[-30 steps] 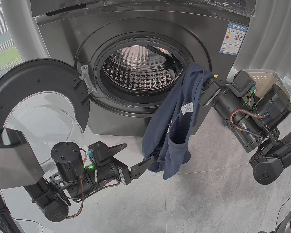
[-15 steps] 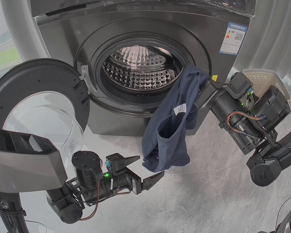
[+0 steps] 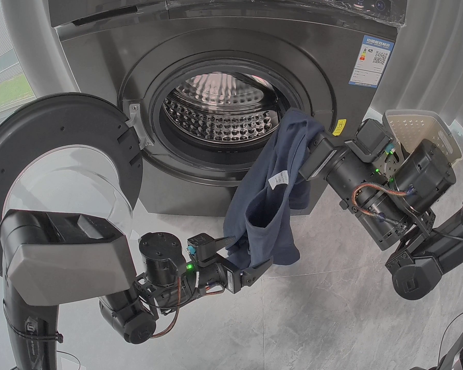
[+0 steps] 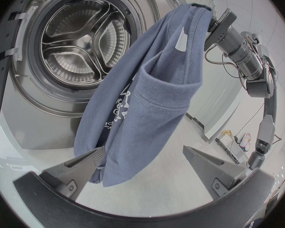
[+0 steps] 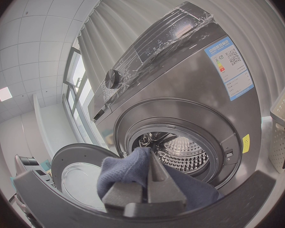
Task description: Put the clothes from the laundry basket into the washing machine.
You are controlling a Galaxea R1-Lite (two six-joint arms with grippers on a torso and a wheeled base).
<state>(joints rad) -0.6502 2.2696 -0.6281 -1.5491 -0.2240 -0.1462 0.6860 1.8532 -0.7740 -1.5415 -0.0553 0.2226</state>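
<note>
A navy blue T-shirt (image 3: pixel 265 201) hangs in front of the washing machine (image 3: pixel 103 52), just right of and below its open drum (image 3: pixel 218 109). My right gripper (image 3: pixel 309 147) is shut on the shirt's top edge; in the right wrist view the cloth (image 5: pixel 123 168) bunches around the closed gripper (image 5: pixel 150 181). My left gripper (image 3: pixel 244 258) is low over the floor and open. The shirt's lower hem (image 4: pixel 123 162) hangs between its fingers, close against one finger (image 4: pixel 85 165). The laundry basket (image 3: pixel 422 127) stands at the right behind the right arm.
The round machine door (image 3: pixel 61 145) is swung fully open to the left, above the left arm. Grey tiled floor (image 3: pixel 334 314) spreads in front of the machine. A curtain (image 3: pixel 442 42) hangs to the right of the machine, behind the basket.
My left gripper has moved right and now has the shirt's lower hem between its open fingers. The right gripper has carried the shirt left, nearer the drum opening.
</note>
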